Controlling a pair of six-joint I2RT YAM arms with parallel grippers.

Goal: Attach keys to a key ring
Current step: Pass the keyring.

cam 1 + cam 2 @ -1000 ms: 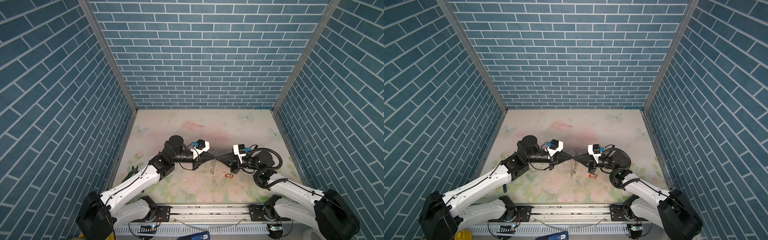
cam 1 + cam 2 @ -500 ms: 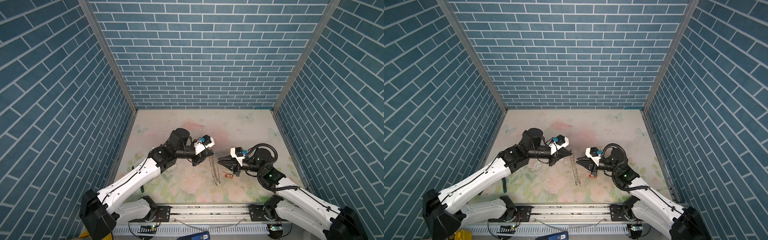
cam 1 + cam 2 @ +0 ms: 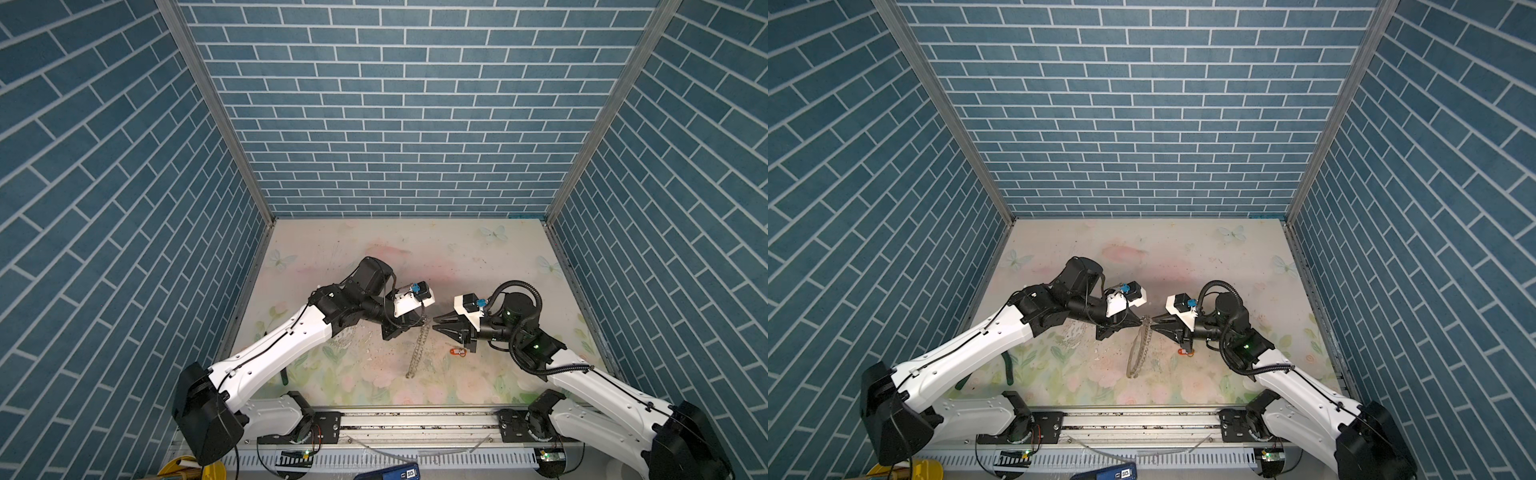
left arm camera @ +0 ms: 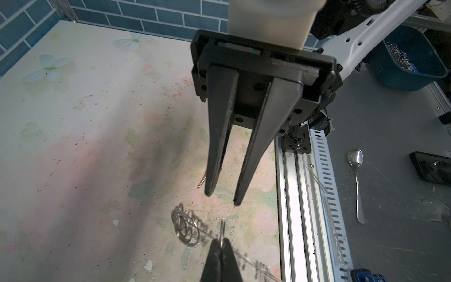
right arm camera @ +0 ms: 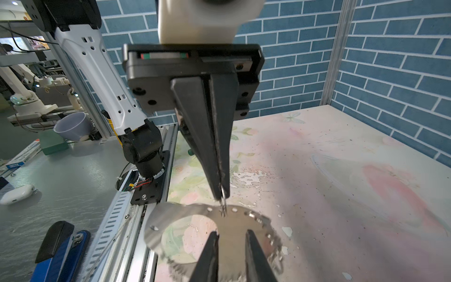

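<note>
A second ago both my pincers met on the ring (image 3: 417, 351). Now my left pincer (image 3: 424, 322) alone stays clenched on its top, and it hangs aslant at lower centre of both top views, while my right pincer (image 3: 434, 323), just right of it, has let go, jaws parted and empty, with the orange tag (image 3: 457, 352) lying on the table (image 3: 415, 249) lower right of the ring. Only the left wrist view shows a spoon (image 4: 356, 171) on the grey bench; only the right wrist view shows the ring as a flat holed band. The table is a scuffed floral sheet, boxed by blue brick walls (image 3: 395, 124).
</note>
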